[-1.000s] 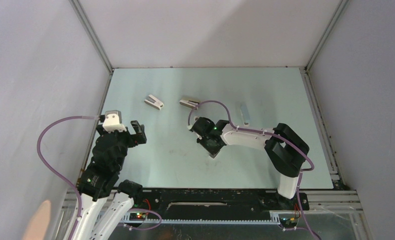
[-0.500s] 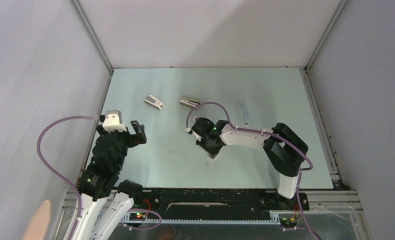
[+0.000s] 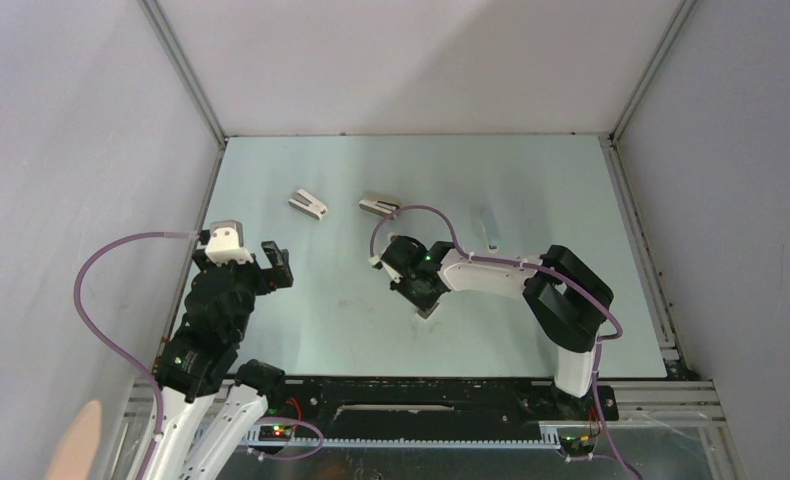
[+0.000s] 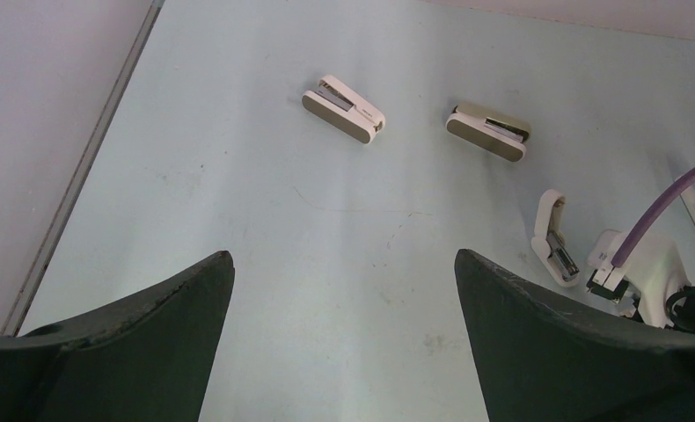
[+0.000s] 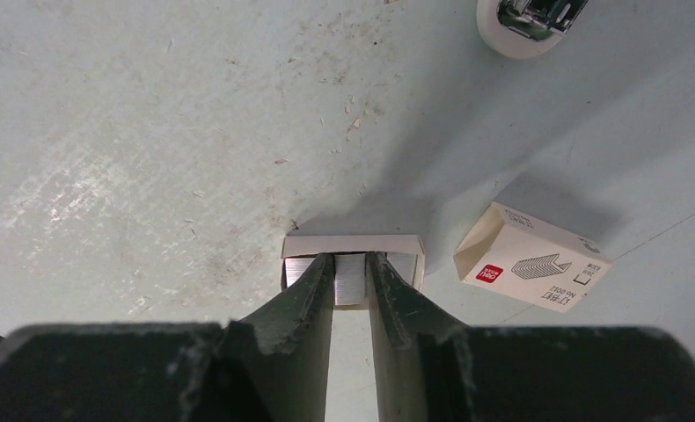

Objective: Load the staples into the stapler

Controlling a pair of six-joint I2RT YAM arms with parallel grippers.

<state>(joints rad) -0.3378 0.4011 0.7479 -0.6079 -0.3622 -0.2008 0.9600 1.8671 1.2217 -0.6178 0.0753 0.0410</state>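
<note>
The right end effector [image 5: 351, 264] stands over the open staple box [image 5: 353, 243], its fingers nearly together and pinched on a silvery staple strip [image 5: 351, 283] inside the tray; the likeliest trouble is that the light box, which nothing holds down, rises with the strip, because the fingers sit close against the tray's neighbouring rows; a hard squeeze could also snap the glued strip, and a narrow pinch on smooth metal could let it twist or drop. The stapler [image 3: 486, 228] lies well apart from the box, toward the far side of the bench [image 5: 150, 132], so a long carry adds risk; whether its magazine is open I cannot tell. The left end effector [image 4: 344, 257] hangs wide open and empty, well apart from the box on the other side, so nothing steadies the stapler. A printed cardboard sleeve [image 5: 533, 257] lies just beside the box, and a small white piece with metal inside [image 5: 529, 22] lies near it; either could be knocked. Two wedge staplers [image 4: 344, 107] [image 4: 489, 132] rest beyond the box. The bench around the box is pale green, scuffed and gritty; plain grey walls [image 3: 421, 60] enclose it.
</note>
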